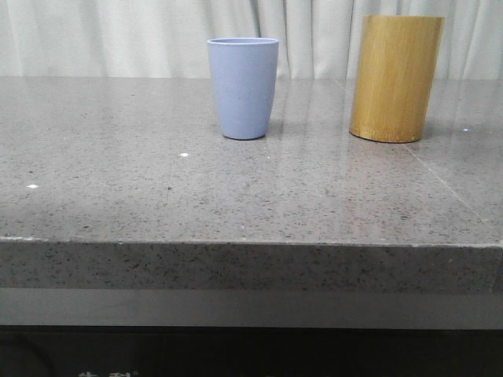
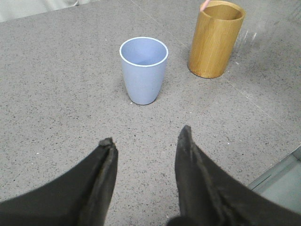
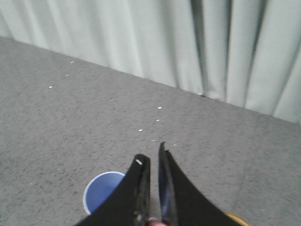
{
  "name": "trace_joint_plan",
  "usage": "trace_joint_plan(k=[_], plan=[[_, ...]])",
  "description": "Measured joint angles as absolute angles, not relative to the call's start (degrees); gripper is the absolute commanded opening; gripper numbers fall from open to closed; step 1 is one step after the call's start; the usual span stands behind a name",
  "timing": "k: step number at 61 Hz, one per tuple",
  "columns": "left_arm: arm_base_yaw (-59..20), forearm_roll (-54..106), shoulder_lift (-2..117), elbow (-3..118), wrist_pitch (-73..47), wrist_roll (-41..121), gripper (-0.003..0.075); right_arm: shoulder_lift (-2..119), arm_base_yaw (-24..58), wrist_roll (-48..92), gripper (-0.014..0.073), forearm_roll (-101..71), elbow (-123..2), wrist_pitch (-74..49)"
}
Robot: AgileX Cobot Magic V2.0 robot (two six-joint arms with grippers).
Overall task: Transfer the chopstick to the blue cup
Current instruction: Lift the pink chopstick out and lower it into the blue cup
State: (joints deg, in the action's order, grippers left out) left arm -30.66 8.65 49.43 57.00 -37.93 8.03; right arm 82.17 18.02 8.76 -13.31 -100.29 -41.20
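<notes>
The blue cup (image 1: pixel 244 90) stands upright and empty on the grey table, left of the bamboo holder (image 1: pixel 395 78). In the left wrist view a pale pink chopstick tip (image 2: pixel 205 4) hangs above the holder (image 2: pixel 215 40); the rest is out of view. My left gripper (image 2: pixel 146 134) is open and empty, low over the table, short of the blue cup (image 2: pixel 143 70). My right gripper (image 3: pixel 151 153) is nearly shut, holding the chopstick, high above the blue cup (image 3: pixel 101 193) and the holder's rim (image 3: pixel 235 219). Neither gripper shows in the front view.
A pale curtain (image 1: pixel 118 35) hangs behind the table. The table's front edge (image 1: pixel 251 243) runs across the front view. In the left wrist view the table's edge (image 2: pixel 277 165) lies to one side of the left fingers.
</notes>
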Motion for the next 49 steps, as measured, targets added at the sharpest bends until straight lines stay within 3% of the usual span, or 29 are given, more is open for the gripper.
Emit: trace_joint_plan(k=[14,34,41,49], plan=[[-30.7,8.6,49.4,57.0,-37.9,8.0,0.0293,90.0,26.4,10.8,-0.0028,-13.6,-102.8,-38.3],[-30.7,8.6,49.4,57.0,-37.9,8.0,0.0293,98.7,27.7,12.1,-0.0008,-13.6,-105.0,-37.3],[-30.7,8.6,49.4,57.0,-37.9,8.0,0.0293,100.1,27.7,12.1,0.0110,-13.4,-105.0,-37.3],[-30.7,8.6,49.4,57.0,-37.9,8.0,0.0293,101.1,27.7,12.1,0.0355,-12.7,-105.0,-37.3]])
